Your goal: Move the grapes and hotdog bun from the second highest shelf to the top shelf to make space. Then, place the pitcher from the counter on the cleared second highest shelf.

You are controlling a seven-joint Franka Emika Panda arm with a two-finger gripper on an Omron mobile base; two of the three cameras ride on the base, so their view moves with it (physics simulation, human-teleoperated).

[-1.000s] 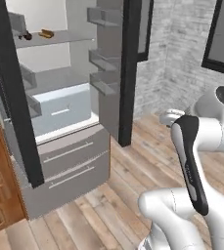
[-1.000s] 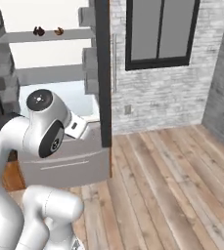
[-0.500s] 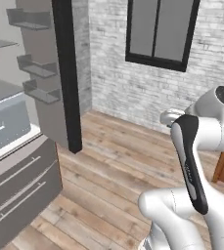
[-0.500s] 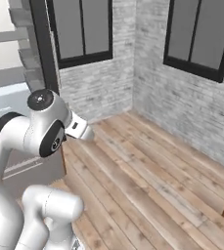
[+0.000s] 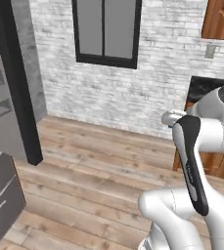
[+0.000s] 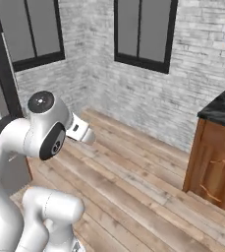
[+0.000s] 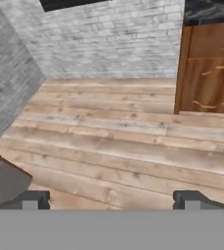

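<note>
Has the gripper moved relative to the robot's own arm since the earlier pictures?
No. The gripper keeps its tucked pose beside the arm; the base has turned, so the counter now comes into sight.

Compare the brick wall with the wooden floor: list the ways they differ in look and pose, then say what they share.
1. Colour: the brick wall is pale grey-white; the wooden floor is warm brown.
2. Pattern: the wall is made of small bricks; the floor of long planks.
3. Pose: the wall stands upright and holds dark-framed windows; the floor lies flat.

Both are built in straight rows and meet along the room's bottom edge.
</note>
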